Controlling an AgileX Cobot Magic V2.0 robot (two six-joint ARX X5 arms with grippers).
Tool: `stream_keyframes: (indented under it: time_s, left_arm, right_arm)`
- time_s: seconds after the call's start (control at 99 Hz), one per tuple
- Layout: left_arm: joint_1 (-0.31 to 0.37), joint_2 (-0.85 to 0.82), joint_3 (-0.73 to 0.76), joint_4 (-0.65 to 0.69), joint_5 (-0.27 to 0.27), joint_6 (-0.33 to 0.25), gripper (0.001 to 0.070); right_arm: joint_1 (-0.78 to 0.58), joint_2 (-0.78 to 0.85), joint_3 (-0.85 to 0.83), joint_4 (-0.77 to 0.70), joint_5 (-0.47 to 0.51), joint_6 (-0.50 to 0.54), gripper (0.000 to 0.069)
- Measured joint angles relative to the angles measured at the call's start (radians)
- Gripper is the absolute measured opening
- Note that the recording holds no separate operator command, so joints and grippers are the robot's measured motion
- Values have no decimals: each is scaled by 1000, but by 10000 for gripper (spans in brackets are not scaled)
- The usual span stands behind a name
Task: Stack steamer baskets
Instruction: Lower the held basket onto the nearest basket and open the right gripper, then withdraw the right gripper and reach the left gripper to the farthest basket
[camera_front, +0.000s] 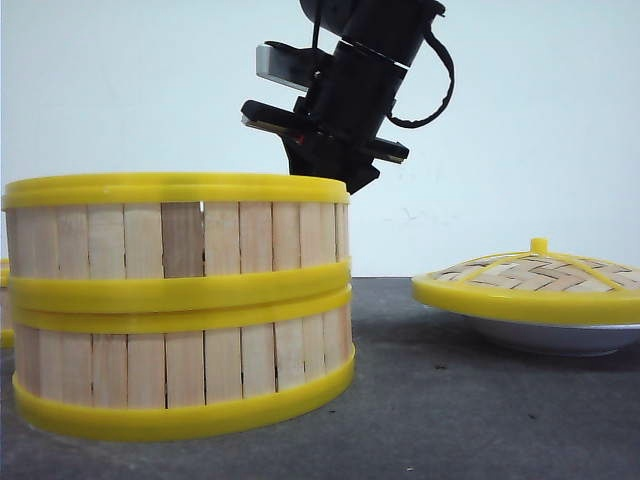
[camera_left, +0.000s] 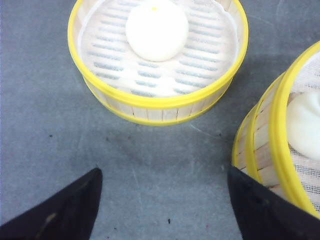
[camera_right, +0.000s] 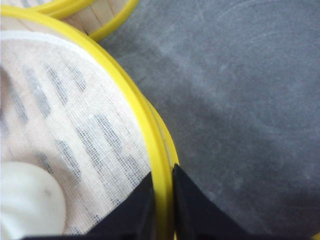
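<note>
Baskets already stacked two high (camera_front: 180, 310) fill the lower left of the front view, slatted walls upright, the upper one seated slightly askew on the lower. A third steamer basket (camera_left: 158, 60), holding a white bun (camera_left: 157, 29), is seen alone at the top of the left wrist view, apart from the stack. Each is judged light and fairly stiff, though the smooth yellow rims may be slippery; the rim and wall are the place to be gripped. The right gripper (camera_right: 161, 200) is pressed together on the top basket's rim. The left gripper (camera_left: 162, 205) is spread wide, holding nothing. A woven lid (camera_front: 535, 275) is rested on a white plate (camera_front: 560, 338) at the right. The table (camera_front: 450, 410) is dark grey and scuffed; a pale wall is seen behind.
</note>
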Motion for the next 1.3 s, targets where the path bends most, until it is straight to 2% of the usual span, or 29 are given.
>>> stream_keyframes:
  time_s: [0.222,0.273,0.394,0.495,0.646,0.838,0.919,1.061,1.303]
  left_arm:
    - [0,0,0,0,0,1,472]
    - [0,0,0,0,0,1,472]
    - [1,0,0,11,0,1,472]
    - [23,4,0,74,1,1,472]
    - [105,76,39,127,2,1,472]
    - [223,280,176,197,54,1,472]
    - [263,391,243,201,77,2,472]
    - [305,590,357,202,79,1,472]
    - [325,846,478,206,79,1,472]
  right_arm:
    - [0,1,0,2,-2,0,40]
    - [0,2,0,3,-3,2,96]
    - [-1,5,0,-11,-3,3,308]
    - [-3,-6,0,-42,-3,2,369]
    - [-11,-102,0,-92,-3,2,384]
    - [-31,-332,4,-196,12,2,384]
    - [-35,-420,6,-266,75,1,384]
    - [-47,-551,6,-423,234,-2,384]
    - [-50,-703,6,-612,389,19,384]
